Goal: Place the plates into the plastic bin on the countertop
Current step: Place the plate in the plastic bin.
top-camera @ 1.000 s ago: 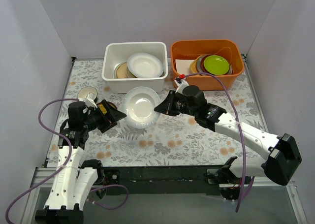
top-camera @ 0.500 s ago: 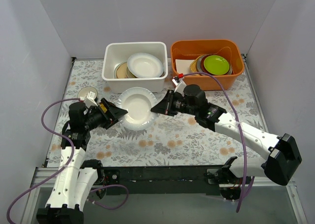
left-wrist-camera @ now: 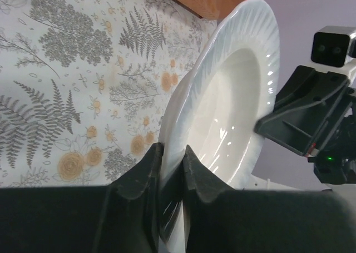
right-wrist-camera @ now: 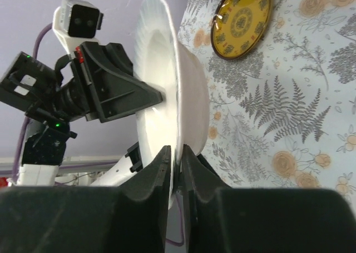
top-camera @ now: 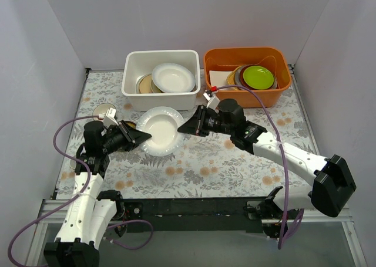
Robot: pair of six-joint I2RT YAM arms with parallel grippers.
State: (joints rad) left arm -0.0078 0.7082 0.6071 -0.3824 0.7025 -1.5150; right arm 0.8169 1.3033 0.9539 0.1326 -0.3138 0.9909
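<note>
1 ribbed white round plate point(top-camera: 161, 129) hangs clamped at opposite rims by the left gripper point(top-camera: 142, 138) and right gripper point(top-camera: 184, 129); mismatched motion could wrench it loose.

The white plate point(top-camera: 160, 129), gripped at opposite rims by the left claw point(top-camera: 141, 139) and right claw point(top-camera: 183, 129), has shifted slightly leftward with the right one.

- White fluted plate point(top-camera: 160, 130) — centre frame, held above the counter point(top-camera: 235, 161), just below the bin.
- White plastic bin point(top-camera: 130, 73) — upper centre, a white plate point(top-camera: 173, 77) topping others inside.
- Small dark-yellow plate point(top-camera: 106, 110) lies flat, left.
</note>
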